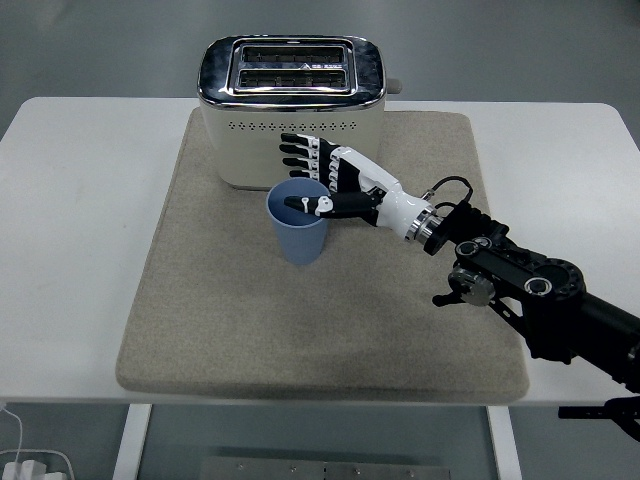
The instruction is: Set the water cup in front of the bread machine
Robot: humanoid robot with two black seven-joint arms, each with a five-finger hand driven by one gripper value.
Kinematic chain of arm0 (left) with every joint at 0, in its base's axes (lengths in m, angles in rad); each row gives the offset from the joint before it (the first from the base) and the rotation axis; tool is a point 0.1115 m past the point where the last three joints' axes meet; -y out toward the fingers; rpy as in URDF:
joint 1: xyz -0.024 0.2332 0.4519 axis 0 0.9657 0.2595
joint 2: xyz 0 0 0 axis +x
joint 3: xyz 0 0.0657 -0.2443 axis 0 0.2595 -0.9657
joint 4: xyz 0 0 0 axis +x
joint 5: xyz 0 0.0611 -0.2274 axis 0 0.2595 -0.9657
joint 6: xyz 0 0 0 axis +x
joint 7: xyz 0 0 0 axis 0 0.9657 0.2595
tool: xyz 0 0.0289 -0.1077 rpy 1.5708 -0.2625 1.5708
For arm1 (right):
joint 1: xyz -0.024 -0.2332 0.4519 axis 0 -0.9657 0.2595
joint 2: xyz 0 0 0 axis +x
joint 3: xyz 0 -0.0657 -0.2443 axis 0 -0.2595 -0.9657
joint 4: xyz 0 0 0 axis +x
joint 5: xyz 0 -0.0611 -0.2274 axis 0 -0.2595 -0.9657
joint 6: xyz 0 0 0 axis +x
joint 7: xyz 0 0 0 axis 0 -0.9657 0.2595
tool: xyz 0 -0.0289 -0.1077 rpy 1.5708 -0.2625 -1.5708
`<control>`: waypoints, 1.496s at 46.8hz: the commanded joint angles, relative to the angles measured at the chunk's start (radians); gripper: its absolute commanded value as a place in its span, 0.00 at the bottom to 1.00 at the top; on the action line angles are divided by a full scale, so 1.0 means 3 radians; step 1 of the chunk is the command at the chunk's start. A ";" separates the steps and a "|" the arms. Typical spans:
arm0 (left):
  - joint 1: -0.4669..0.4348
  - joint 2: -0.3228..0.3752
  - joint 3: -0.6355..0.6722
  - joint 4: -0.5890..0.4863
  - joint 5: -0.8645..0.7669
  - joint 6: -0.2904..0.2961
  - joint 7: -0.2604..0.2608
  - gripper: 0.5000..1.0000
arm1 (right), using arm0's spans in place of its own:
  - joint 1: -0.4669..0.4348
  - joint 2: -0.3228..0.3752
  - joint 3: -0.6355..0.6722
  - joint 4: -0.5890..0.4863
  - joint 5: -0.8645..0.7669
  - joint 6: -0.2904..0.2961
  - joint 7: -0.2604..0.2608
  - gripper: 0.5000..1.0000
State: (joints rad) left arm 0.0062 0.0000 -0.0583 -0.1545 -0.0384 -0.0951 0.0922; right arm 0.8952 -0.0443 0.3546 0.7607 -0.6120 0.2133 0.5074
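A light blue water cup (298, 235) stands upright on the beige mat (200, 300), just in front of the cream toaster (292, 110). My right hand (297, 180) reaches in from the right, directly behind and above the cup. Its fingers (305, 155) are spread against the toaster's front face, off the cup's wall. The thumb (315, 206) hovers over the cup's rim, and the hand holds nothing. The left arm is out of the picture.
The toaster sits at the mat's back edge with two empty slots on top. My black right forearm (520, 290) crosses the mat's right side. A white cable and plug (25, 465) lie below the table at the bottom left.
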 commanded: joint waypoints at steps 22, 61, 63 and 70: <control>0.0000 0.0000 0.0000 -0.0001 0.0000 0.0000 0.0000 1.00 | -0.0008 -0.0328 0.0163 0.0011 0.0000 0.0531 0.0062 0.83; 0.0000 0.0000 0.0000 -0.0001 0.0000 0.0000 0.0000 1.00 | -0.0156 -0.0906 0.0331 -0.0552 0.0352 0.0619 0.0150 0.83; 0.0000 0.0000 0.0000 -0.0001 0.0000 0.0000 0.0000 1.00 | -0.0136 -0.0896 0.0337 -0.0557 0.0444 0.0578 0.0043 0.83; 0.0000 0.0000 0.0000 -0.0001 0.0000 -0.0005 0.0005 1.00 | -0.0019 -0.0819 0.0337 -0.0603 0.0828 0.0460 -0.0274 0.83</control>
State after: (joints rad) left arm 0.0063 0.0000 -0.0583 -0.1549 -0.0384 -0.0951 0.0921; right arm 0.8734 -0.3078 0.4558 0.5902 -0.4118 0.3648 0.4652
